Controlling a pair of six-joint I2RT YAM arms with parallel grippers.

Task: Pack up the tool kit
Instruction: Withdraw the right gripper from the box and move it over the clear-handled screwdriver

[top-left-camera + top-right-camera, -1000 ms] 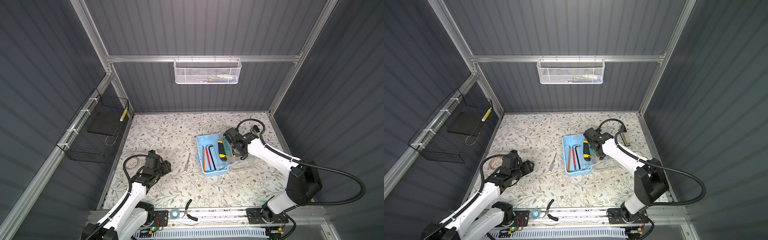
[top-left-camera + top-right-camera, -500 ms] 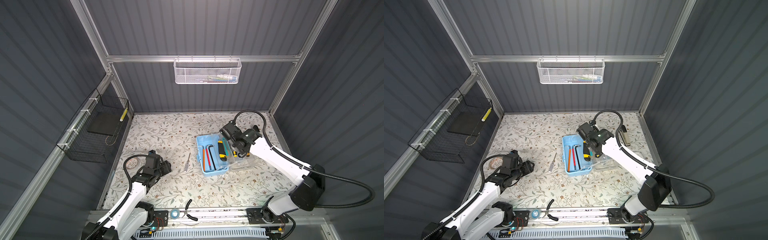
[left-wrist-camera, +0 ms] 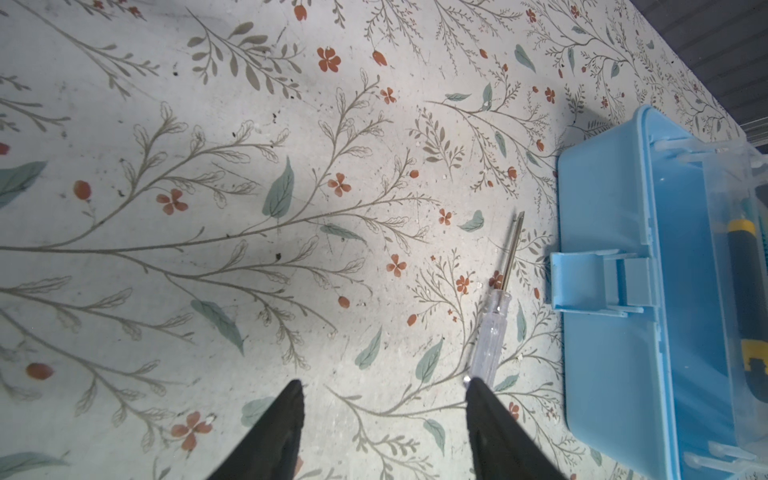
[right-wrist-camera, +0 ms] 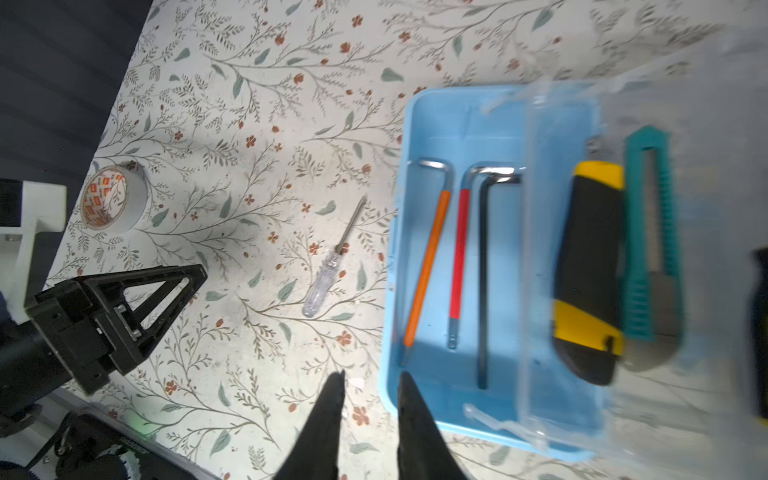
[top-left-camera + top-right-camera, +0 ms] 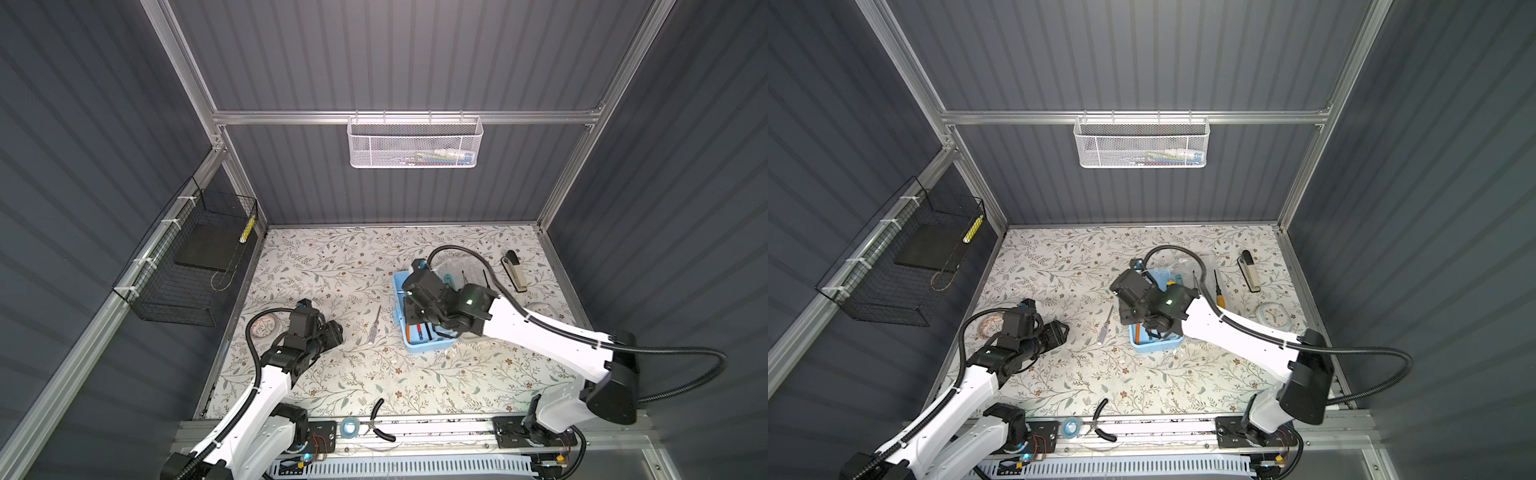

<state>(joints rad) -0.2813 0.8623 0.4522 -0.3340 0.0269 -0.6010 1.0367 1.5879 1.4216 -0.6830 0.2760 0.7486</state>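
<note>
The blue tool box (image 4: 457,104) stands open, its clear lid (image 4: 706,124) folded back. Inside lie an orange hex key (image 4: 428,266), a red one (image 4: 459,249), a black one (image 4: 482,270) and a yellow-black utility knife (image 4: 590,270), and in the clear lid a teal cutter (image 4: 650,232). My right gripper (image 4: 372,374) hangs over the box's near left corner, jaws a narrow gap apart and empty. A clear-handled screwdriver (image 5: 374,328) (image 3: 494,324) lies on the table left of the box (image 5: 428,345). My left gripper (image 3: 384,382) (image 5: 336,332) is open, its fingertips above the table, left of the screwdriver.
A tape roll (image 5: 264,326) lies at the far left. A stapler (image 5: 514,270) and a small clock (image 5: 1273,316) sit right of the box, an orange-handled screwdriver (image 5: 1219,297) on the lid. Pliers (image 5: 380,419) rest at the front edge. Wire baskets hang on the walls.
My right arm has swung from the box's right side to above its left part, and its jaws have narrowed. The left arm has not moved.
</note>
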